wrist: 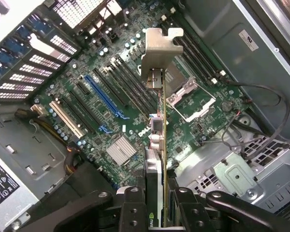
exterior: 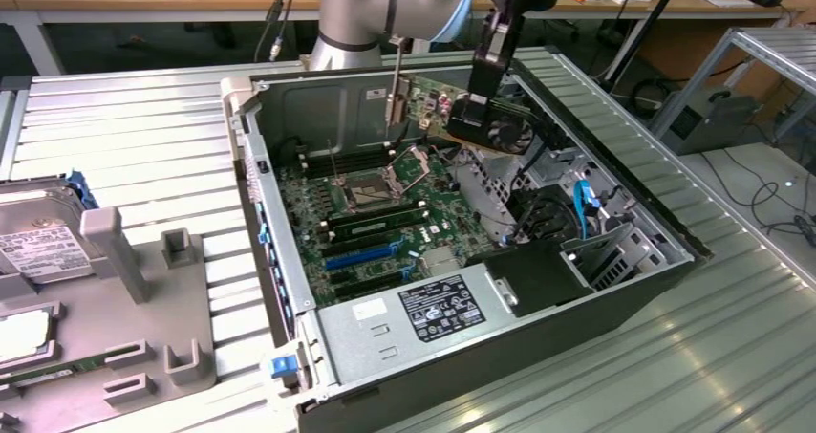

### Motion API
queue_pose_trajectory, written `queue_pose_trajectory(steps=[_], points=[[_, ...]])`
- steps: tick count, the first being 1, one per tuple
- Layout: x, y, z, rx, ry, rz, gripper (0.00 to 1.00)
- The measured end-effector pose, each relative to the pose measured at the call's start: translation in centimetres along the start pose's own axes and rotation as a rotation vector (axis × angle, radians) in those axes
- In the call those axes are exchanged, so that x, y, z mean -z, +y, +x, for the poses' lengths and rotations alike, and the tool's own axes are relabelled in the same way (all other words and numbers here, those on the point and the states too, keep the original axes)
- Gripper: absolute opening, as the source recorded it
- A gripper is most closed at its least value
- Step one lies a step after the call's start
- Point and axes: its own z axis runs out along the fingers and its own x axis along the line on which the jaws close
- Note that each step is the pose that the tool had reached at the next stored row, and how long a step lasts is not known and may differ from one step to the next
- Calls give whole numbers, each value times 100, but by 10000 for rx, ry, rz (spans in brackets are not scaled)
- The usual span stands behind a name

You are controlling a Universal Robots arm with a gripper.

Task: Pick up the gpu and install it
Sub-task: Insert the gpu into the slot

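The gpu (exterior: pixel 495 127) hangs tilted over the open computer case (exterior: pixel 663 232), near its far side, with its black fan face toward the exterior view's right. Its silver bracket (exterior: pixel 397 94) stands upright at the end away from the fan. My gripper (exterior: pixel 488 87) is shut on the card's upper edge. In the wrist view the gpu (wrist: pixel 157 159) appears edge-on between my fingers (wrist: pixel 133 205), and its bracket (wrist: pixel 159 48) hovers over the board near the CPU socket (wrist: pixel 191 96). The long blue slot (wrist: pixel 104 96) lies off to one side of the card, apart from it.
A hard drive (exterior: pixel 38 242) and a grey fixture (exterior: pixel 166 290) sit on the table at the exterior view's left. Inside the case are the power supply (exterior: pixel 434 309), a memory stick (exterior: pixel 376 225), the drive cage (exterior: pixel 612 251) and a blue cable (exterior: pixel 584 204).
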Motion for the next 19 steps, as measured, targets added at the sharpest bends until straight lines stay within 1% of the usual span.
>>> queue_pose_trajectory(steps=[10,19], points=[[0,0,0,1160,-34,27,27],[0,0,0,2008,-58,46,27]])
